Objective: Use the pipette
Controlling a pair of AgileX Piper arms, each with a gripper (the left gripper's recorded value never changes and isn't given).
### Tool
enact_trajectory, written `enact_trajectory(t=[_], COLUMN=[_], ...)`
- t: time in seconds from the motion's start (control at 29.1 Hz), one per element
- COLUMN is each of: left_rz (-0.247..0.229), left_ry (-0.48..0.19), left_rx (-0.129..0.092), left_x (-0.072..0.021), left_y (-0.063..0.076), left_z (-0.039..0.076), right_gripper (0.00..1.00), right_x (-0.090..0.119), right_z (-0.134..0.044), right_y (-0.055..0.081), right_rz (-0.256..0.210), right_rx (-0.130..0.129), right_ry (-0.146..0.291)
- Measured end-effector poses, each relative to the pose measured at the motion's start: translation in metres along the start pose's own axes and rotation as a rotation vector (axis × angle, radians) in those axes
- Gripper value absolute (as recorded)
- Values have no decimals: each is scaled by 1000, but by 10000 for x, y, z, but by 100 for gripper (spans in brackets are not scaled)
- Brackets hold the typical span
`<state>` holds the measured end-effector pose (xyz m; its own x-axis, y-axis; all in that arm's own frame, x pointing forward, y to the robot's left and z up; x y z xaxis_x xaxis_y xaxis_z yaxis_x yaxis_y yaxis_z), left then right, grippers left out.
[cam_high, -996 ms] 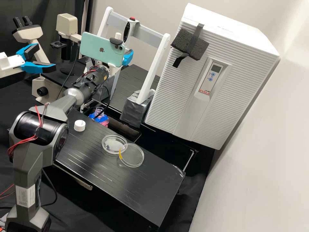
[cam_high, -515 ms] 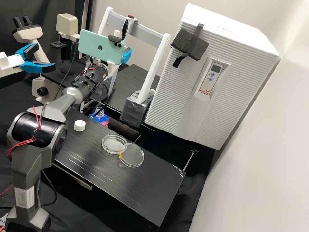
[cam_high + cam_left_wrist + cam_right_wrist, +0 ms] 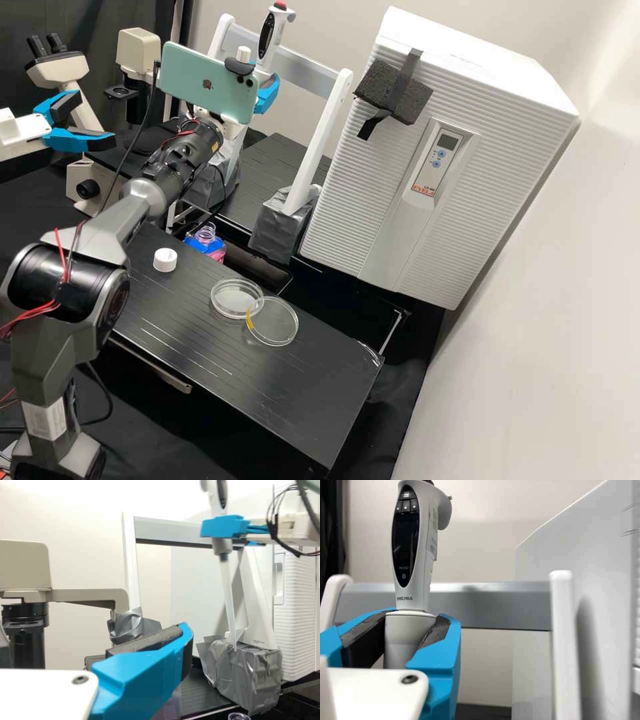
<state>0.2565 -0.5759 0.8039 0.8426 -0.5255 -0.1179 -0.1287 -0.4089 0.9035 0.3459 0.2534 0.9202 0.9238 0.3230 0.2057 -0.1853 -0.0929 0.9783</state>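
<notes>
The white and grey pipette (image 3: 272,30) stands upright above the grey crossbar of its stand (image 3: 313,73), and my right gripper (image 3: 263,93) is shut on its lower body. The right wrist view shows the pipette (image 3: 415,555) clamped between my blue fingers (image 3: 440,645). Seen from the left wrist, the pipette (image 3: 225,575) hangs from the right gripper (image 3: 230,527), its clear tip just over the taped stand foot (image 3: 245,670). My left gripper (image 3: 93,120) is at the far left by the microscope, open and holding nothing; one of its fingers (image 3: 150,670) shows close up.
On the black tray (image 3: 300,393) lie two clear petri dishes (image 3: 237,297) (image 3: 273,320) and a white cap (image 3: 165,259). An open bottle of pink liquid (image 3: 210,241) stands behind the tray. A large white appliance (image 3: 440,153) fills the right; a microscope (image 3: 63,73) stands at the back left.
The right arm has risen with the pipette, lifting it from the stand's crossbar until its head stands above the bar. The left gripper has not moved.
</notes>
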Motion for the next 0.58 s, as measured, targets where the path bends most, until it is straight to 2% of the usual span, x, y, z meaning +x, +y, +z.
enact_trajectory(t=[0.17,0.38,0.48,0.58], left_rz=[-21,-42,-62,-93], left_ry=[6,-3,-16,-36], left_rx=[-4,-11,-19,-30], left_x=[18,35,50,58], left_y=[-69,-134,-198,-290], left_z=[-23,-1,32,91], right_gripper=[0,0,0,0], right_x=[-152,-339,-441,-524], right_z=[49,192,269,330], right_y=[-81,-291,-371,-402], right_rz=[37,17,11,28], right_rx=[5,2,17,33], right_ry=[14,-8,-31,-54])
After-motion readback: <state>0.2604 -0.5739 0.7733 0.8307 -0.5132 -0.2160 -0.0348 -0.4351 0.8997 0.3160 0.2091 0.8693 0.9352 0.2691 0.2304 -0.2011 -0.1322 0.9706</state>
